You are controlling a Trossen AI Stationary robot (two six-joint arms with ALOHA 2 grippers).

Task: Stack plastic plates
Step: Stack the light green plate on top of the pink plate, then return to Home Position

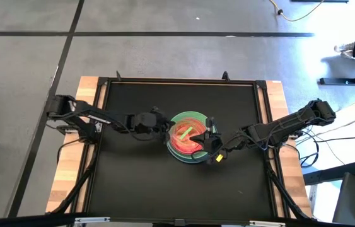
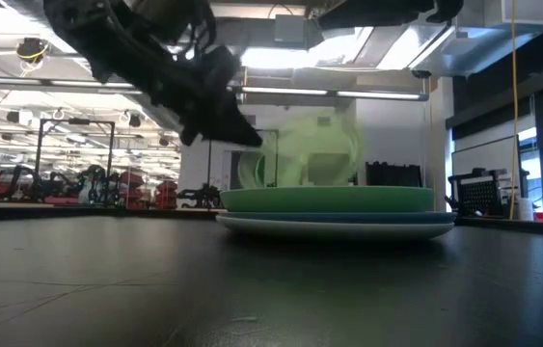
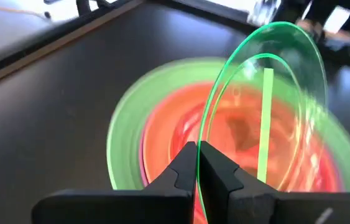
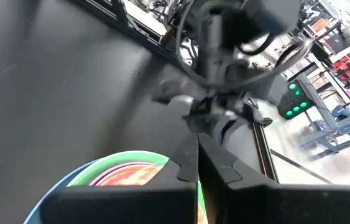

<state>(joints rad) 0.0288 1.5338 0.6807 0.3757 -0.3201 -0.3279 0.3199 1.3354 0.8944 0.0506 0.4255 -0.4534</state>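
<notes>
A stack of plastic plates (image 1: 188, 154) lies mid-table: blue and pale ones lowest (image 2: 339, 224), a large green one (image 3: 120, 146) above them, and orange-pink ones (image 3: 181, 124) on top. My left gripper (image 1: 164, 126) is just left of the stack, shut on a small translucent green plate (image 3: 280, 68) with a centre bar (image 3: 265, 124). My right gripper (image 1: 214, 149) hangs shut over the stack's near right rim. I cannot tell whether it touches the stack. My left gripper pinches the translucent green plate's rim (image 3: 203, 127) between its two fingers. It comes from the table's left, slanting down. The plate stands on edge, tilted, over the stack's top; whether its lower rim touches the stack does not show.
The black mat (image 1: 133, 183) has free room on every side of the stack. A dark frame (image 1: 177, 81) and light wooden strips (image 1: 70, 170) border the mat at the left and right. Cables trail off by the right arm's base (image 1: 328, 135).
</notes>
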